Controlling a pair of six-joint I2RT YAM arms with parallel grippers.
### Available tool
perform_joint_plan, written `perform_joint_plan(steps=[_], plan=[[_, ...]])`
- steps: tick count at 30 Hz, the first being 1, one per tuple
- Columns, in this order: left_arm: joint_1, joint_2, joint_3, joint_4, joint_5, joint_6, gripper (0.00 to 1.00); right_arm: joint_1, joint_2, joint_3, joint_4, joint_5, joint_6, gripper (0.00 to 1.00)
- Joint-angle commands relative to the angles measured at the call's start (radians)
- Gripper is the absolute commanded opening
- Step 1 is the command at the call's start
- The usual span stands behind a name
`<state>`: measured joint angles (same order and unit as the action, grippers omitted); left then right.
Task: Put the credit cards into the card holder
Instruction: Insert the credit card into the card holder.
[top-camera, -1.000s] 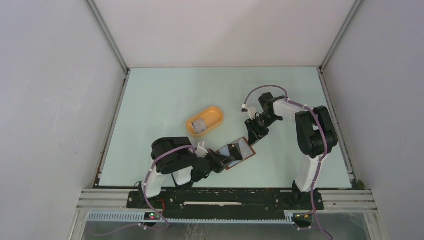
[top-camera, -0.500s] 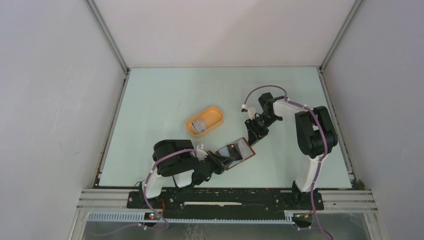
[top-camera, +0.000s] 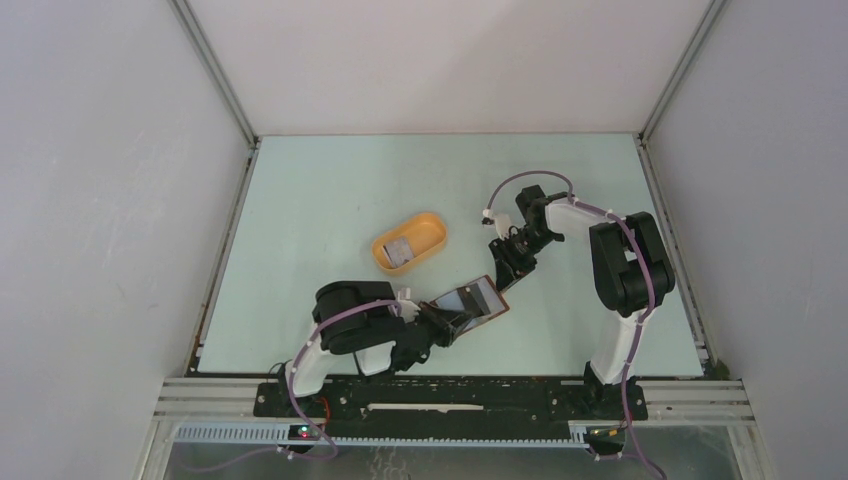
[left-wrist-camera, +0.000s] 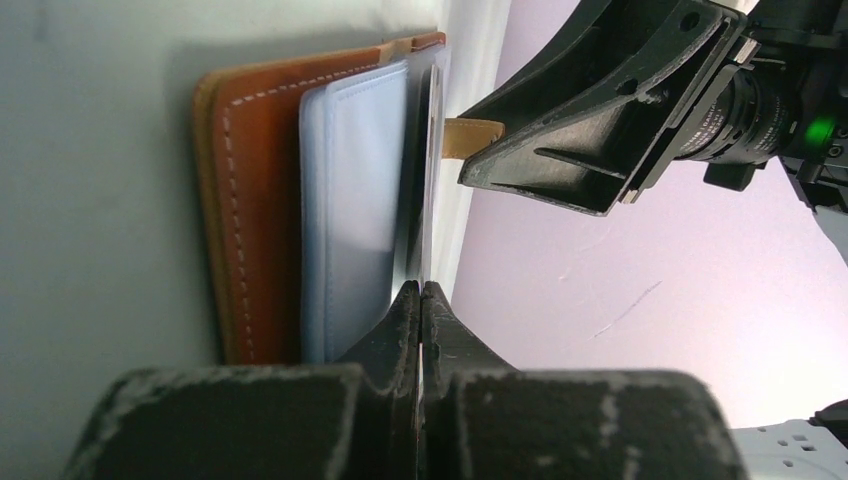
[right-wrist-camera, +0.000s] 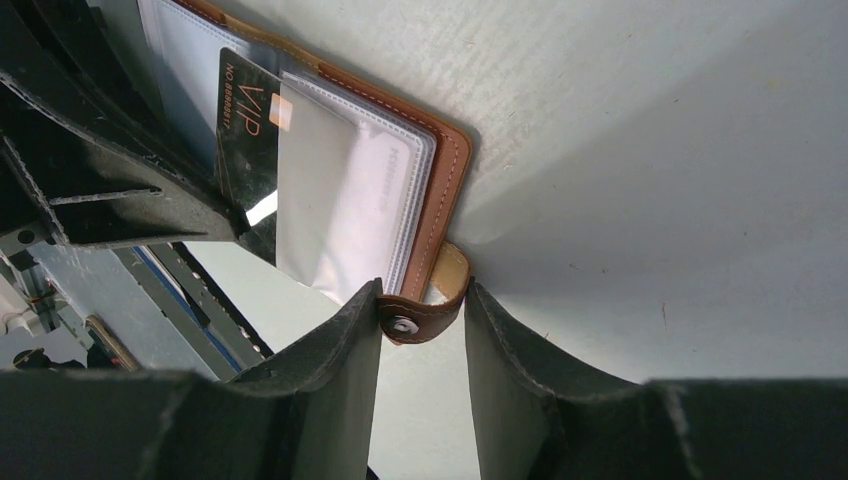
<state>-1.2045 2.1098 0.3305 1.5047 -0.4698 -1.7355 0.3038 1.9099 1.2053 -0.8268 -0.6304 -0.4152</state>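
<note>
The reddish-brown card holder (top-camera: 478, 304) lies open on the table between both arms, its pale clear sleeves (right-wrist-camera: 345, 190) facing up. My left gripper (left-wrist-camera: 421, 290) is shut on a thin card seen edge-on (left-wrist-camera: 431, 170), held against the sleeves of the holder (left-wrist-camera: 250, 200). The right wrist view shows this as a black "VIP" credit card (right-wrist-camera: 243, 125), partly inside a sleeve. My right gripper (right-wrist-camera: 422, 288) is closed round the holder's snap strap (right-wrist-camera: 415, 322), both fingers touching it. Another grey card (top-camera: 400, 250) lies in the tray.
An orange-yellow oval tray (top-camera: 432, 226) stands left of and behind the card holder. The right gripper's body (left-wrist-camera: 600, 120) hangs close over the holder's far edge. Aluminium frame rails and white walls bound the table.
My left gripper has turned a little but hardly shifted, keeping the card at the card holder. The right arm has stayed still on the strap.
</note>
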Motion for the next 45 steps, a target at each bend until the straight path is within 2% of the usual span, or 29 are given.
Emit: perform_joint_plan(steps=[1, 9, 15, 19, 24, 30, 33, 38, 41, 45], plan=[[-0.017, 0.030, 0.038, 0.009, -0.028, -0.048, 0.00, 0.012, 0.000, 0.031, -0.011, -0.027, 0.018, 0.43], [-0.024, 0.048, 0.066, 0.005, -0.008, -0.064, 0.01, 0.013, -0.007, 0.030, -0.010, -0.032, 0.021, 0.44], [-0.025, 0.022, 0.019, 0.003, 0.004, -0.063, 0.20, -0.003, -0.030, 0.031, -0.011, -0.035, 0.020, 0.47], [-0.024, 0.014, 0.004, 0.003, 0.022, -0.059, 0.28, -0.017, -0.057, 0.031, -0.009, -0.032, 0.017, 0.50], [-0.022, -0.001, -0.017, 0.003, 0.031, -0.048, 0.32, -0.028, -0.109, 0.031, -0.003, 0.007, 0.007, 0.55], [-0.018, -0.012, -0.038, 0.004, 0.038, -0.036, 0.34, -0.031, -0.177, 0.024, 0.012, 0.018, 0.003, 0.55], [-0.016, -0.015, -0.041, 0.005, 0.043, -0.026, 0.34, -0.015, -0.213, 0.007, 0.038, -0.065, 0.006, 0.52], [-0.011, -0.010, -0.032, 0.006, 0.060, -0.013, 0.34, 0.067, -0.202, 0.007, 0.090, -0.245, 0.082, 0.38], [-0.008, -0.002, -0.027, 0.006, 0.068, -0.012, 0.34, 0.159, -0.177, 0.007, 0.162, -0.232, 0.149, 0.34], [-0.007, -0.003, -0.029, 0.007, 0.068, -0.009, 0.34, 0.262, -0.101, 0.048, 0.208, -0.122, 0.232, 0.24]])
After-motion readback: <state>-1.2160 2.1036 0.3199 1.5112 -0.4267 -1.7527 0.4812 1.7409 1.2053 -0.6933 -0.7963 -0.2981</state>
